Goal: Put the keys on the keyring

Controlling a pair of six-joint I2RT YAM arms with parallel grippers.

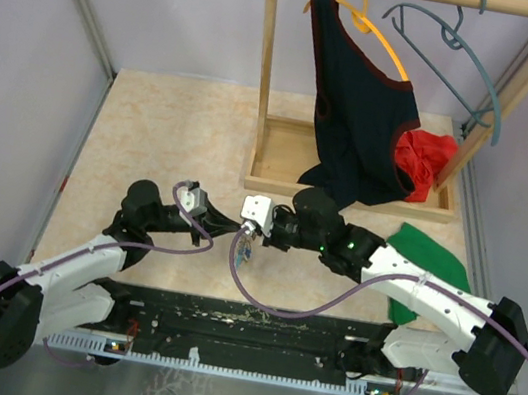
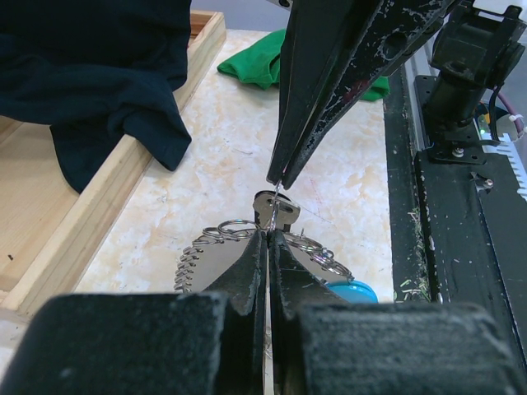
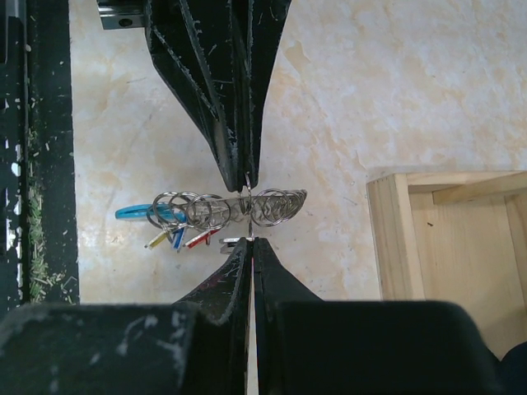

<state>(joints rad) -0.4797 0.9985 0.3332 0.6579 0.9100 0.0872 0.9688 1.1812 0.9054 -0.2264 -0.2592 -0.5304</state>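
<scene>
The pale marble-patterned table [image 1: 154, 128] takes up the middle of the top view. A wooden clothes rack [image 1: 261, 75] stands at about 1 o'clock on it. A dark sleeveless top [image 1: 361, 102] hangs from the rack on an orange hanger [image 1: 382, 37], with a grey-blue hanger [image 1: 477, 76] at its 3 o'clock. The hem of the top spills onto the rack's base beside a red cloth [image 1: 428, 154]. A green cloth [image 1: 431, 261] lies on the table at 5 o'clock from the rack, partly under the right arm. The two arms reach in from 7 and 5 o'clock and meet tip to tip near the middle of the table. The left claw [image 2: 268, 243] is closed, its tips pinched on a thin strand of wire. The right claw [image 3: 251, 245] faces it and is also closed on that strand. The strand belongs to the keyring [image 3: 218, 210], a coil of grey wire loops strung out sideways between the two tips. Its light-blue section [image 3: 136, 213] sticks out at 9 o'clock in the right wrist view. The keys [image 3: 177, 239], with yellow, blue and red heads, sit at 7 o'clock of the coil, just beside the blue section. The coil hangs clear of the table.
</scene>
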